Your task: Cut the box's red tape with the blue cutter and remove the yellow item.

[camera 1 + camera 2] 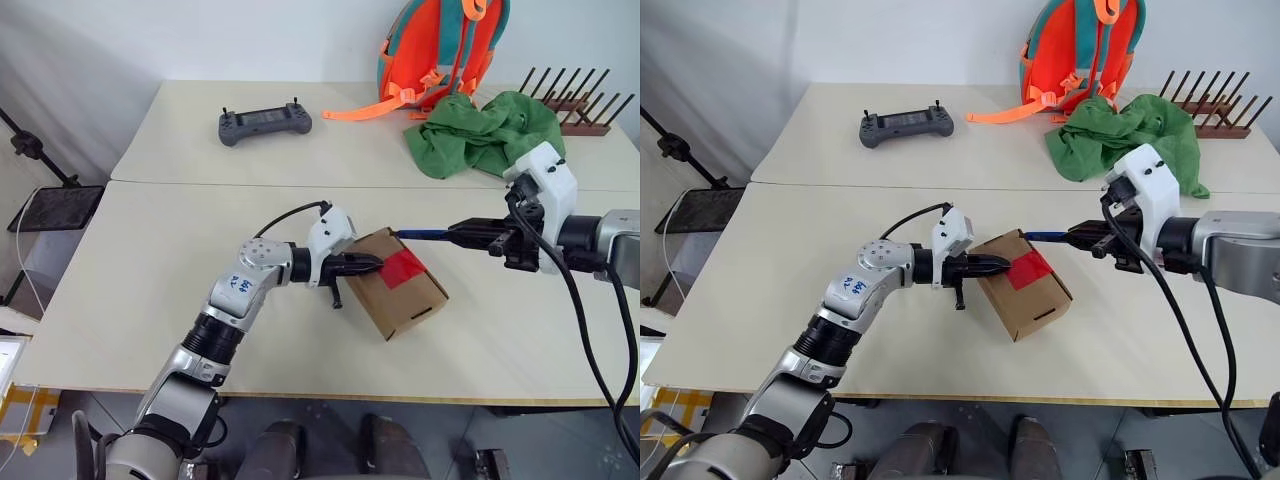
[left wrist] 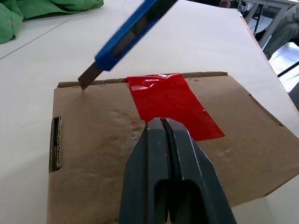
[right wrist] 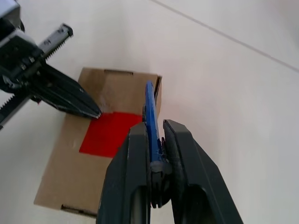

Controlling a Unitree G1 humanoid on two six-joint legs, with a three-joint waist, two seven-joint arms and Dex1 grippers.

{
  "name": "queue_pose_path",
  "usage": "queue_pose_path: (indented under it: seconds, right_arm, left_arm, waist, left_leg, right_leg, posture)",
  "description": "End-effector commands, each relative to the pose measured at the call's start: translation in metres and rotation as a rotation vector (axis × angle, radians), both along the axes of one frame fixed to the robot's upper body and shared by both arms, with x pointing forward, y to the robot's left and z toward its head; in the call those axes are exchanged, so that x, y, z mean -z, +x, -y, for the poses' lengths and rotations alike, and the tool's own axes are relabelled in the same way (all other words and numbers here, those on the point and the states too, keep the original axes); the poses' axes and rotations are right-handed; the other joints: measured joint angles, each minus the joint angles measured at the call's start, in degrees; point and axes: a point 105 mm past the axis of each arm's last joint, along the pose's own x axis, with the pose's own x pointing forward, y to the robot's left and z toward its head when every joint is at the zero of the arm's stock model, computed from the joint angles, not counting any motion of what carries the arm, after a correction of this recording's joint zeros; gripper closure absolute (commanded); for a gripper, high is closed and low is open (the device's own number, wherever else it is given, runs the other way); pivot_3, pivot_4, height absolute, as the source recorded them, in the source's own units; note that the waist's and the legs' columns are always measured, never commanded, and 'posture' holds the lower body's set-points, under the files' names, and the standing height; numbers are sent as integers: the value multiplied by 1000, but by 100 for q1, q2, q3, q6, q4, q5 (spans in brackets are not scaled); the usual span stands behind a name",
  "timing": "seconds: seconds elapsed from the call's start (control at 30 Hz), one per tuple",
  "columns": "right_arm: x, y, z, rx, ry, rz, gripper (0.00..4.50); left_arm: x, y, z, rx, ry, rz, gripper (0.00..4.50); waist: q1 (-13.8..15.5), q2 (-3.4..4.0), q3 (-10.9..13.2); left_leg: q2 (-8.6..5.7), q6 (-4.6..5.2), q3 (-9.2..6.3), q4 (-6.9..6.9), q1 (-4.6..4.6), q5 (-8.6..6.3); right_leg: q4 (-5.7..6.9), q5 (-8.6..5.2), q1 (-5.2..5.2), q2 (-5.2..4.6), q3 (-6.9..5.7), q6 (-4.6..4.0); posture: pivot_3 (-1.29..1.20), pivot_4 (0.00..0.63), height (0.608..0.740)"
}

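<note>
We see one box [image 1: 397, 283], one red tape [image 1: 406, 266], one blue cutter [image 1: 422, 235].
Right gripper [image 1: 462, 234] clamps the cutter, blade at the box's edge; left gripper [image 1: 375, 265], closed empty, presses the tape.

There is one box [image 1: 397, 283]. It has one red tape [image 1: 405, 268] patch on top. There is one blue cutter [image 1: 425, 235].

There are two tools. One is the left tool [image 1: 375, 264]. One is the right tool [image 1: 462, 233]. Each tool has two black fingers.

There are two tabletops, pushed side by side. One is the near tabletop [image 1: 140, 300]. One is the far tabletop [image 1: 330, 145].

On the far one there is one grey game controller [image 1: 265, 124], one orange backpack [image 1: 440, 50], one green cloth [image 1: 485, 135] and one wooden rack [image 1: 578, 105] with many pegs.
</note>
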Motion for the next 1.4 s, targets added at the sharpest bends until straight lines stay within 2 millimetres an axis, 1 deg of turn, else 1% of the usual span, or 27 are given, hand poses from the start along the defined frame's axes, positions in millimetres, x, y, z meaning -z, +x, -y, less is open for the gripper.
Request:
queue_pose_path:
  seconds: [0.03,0.17,0.3,0.4,0.53,0.6,0.7,0.77,0.9,1.0,1.13,1.23,1.4]
  right_arm:
    - [0,-5,0,-3,-2,16,4355]
    - [-3,-5,3,5,-2,27,4355]
    - [-20,3,6,31,21,105,4355]
    - [-24,4,8,37,21,115,4355]
    - [-23,4,7,32,19,107,4355]
    - [-17,3,5,25,15,91,4355]
    - [-3,-1,2,11,2,52,4355]
    - [1,-3,1,7,1,42,4355]
    - [6,-6,1,-1,-5,26,4355]
    - [6,-6,0,-2,-4,30,4355]
    - [-4,0,2,24,15,84,4355]
    - [-16,3,6,35,17,123,4355]
    - [-24,4,6,31,22,138,4355]
  left_arm:
    - [8,-1,0,-3,32,-10,4475]
    - [9,-2,1,-2,31,-14,4475]
    - [10,-3,2,2,32,-14,4475]
    - [9,-2,2,3,32,-13,4475]
    - [9,-2,3,4,32,-12,4475]
    - [10,-3,3,6,33,-12,4475]
    - [10,-3,2,7,35,-12,4475]
    - [10,-3,2,8,37,-12,4475]
    - [9,-4,2,10,39,-11,4475]
    - [9,-4,2,11,39,-11,4475]
    - [9,-4,3,13,40,-13,4475]
    - [10,-5,3,15,42,-15,4475]
    - [9,-5,4,16,42,-17,4475]
  waist:
    - [5,0,0]
    - [6,0,0]
    - [6,0,0]
    - [5,0,0]
    - [9,0,0]
    - [10,0,0]
    - [14,0,0]
    - [13,2,-2]
    - [13,2,-2]
    - [13,2,-2]
    - [12,2,-2]
    - [10,2,-2]
    - [9,2,-2]
  left_leg:
    - [0,0,0,0,0,0]
    - [-1,1,1,0,1,1]
    - [-2,2,1,1,1,1]
    - [-3,2,2,1,1,2]
    - [-3,2,1,1,0,2]
    - [-4,3,1,1,0,2]
    - [-3,2,0,1,0,2]
    - [-6,3,3,1,0,2]
    - [-6,4,3,1,2,3]
    - [-6,4,3,1,2,3]
    - [-6,4,3,2,2,3]
    - [-6,4,4,2,2,4]
    - [-7,4,3,2,2,4]
  right_leg:
    - [0,0,0,0,-1,0]
    - [2,0,0,0,0,0]
    - [2,0,0,0,1,0]
    - [3,0,-1,0,1,0]
    - [2,0,-1,-1,1,0]
    - [3,0,-1,-1,1,0]
    - [3,0,-1,0,0,0]
    - [5,0,-2,-2,3,0]
    - [8,0,-2,-1,2,0]
    - [9,0,-2,-1,3,0]
    - [9,0,-1,-1,3,0]
    - [10,0,-2,-1,4,0]
    - [10,0,-3,-1,4,0]
  posture:
    - [0,150,740]
    - [0,150,740]
    - [0,150,740]
    - [0,150,740]
    - [0,150,740]
    - [0,150,740]
    - [0,150,740]
    - [0,150,740]
    - [0,150,740]
    - [0,150,740]
    - [0,150,740]
    - [0,150,740]
    - [0,150,740]
